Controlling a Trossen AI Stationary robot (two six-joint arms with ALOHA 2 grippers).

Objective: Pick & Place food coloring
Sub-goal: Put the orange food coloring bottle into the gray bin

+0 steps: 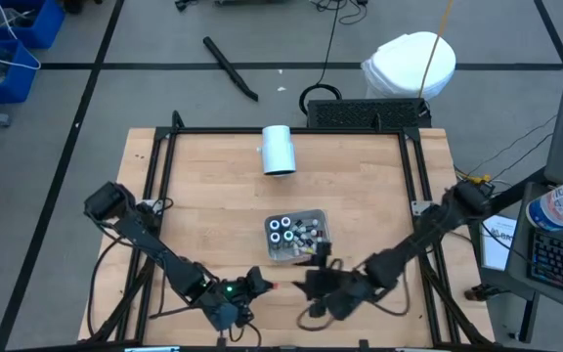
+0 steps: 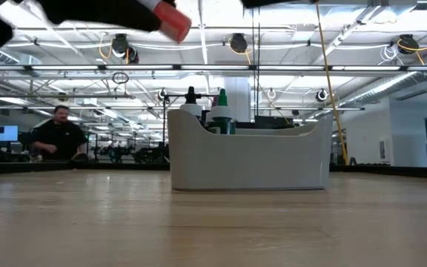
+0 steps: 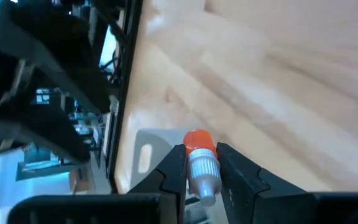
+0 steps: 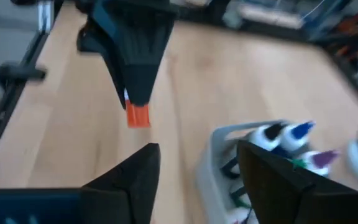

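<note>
My left gripper (image 3: pixel 201 167) is pinched on one small bottle (image 3: pixel 201 168), orange-red cap outward. It hangs above the wood in front of the grey tray (image 1: pixel 313 217), at its near left corner; in the low view the cap shows well clear of the wood.

My right gripper (image 4: pixel 197 171) sits spread and empty, just beside the tray's near right corner and facing the left one across a short gap. I read this as a bottle about to be passed between arms, though that is my guess.

Tray holds several bottles standing close together: white-ringed tops from above, and blue, purple and dark tips in the right wrist view. Count unclear.

White cylinder (image 1: pixel 278 150) lies on the table beyond the tray, apart from it, not part of the job.

I see no loose bottles on the wood.

Which way bottles are travelling, into the tray or out, I cannot settle. If in: nearly done, one bottle still to set down. If out: barely begun, with most bottles still in the tray.
</note>
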